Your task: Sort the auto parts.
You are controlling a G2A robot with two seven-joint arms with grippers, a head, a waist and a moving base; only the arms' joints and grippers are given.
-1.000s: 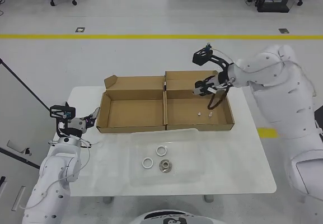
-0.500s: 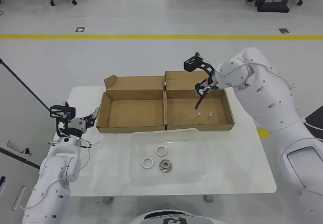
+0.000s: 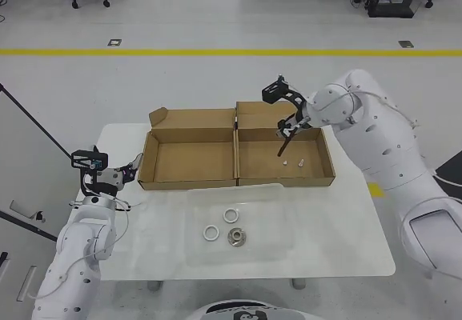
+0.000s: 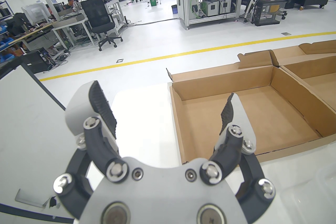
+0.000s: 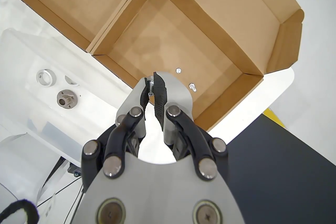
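Note:
My right gripper is shut on a small threaded bolt and hangs over the right cardboard box, near its middle. Two bolts lie on that box's floor, just beyond the fingertips. The left cardboard box has nothing in it. Two white rings and a metal flanged hub rest in the clear tray. My left gripper stands open beside the left box's outer wall, nothing between its fingers.
The two boxes stand side by side at the back of the white table, flaps up. The clear tray lies in front of them. A white panel stands beyond the table's left edge.
The right arm swung left and inward, lowering its gripper with the bolt a little above the box's middle. The left arm kept still.

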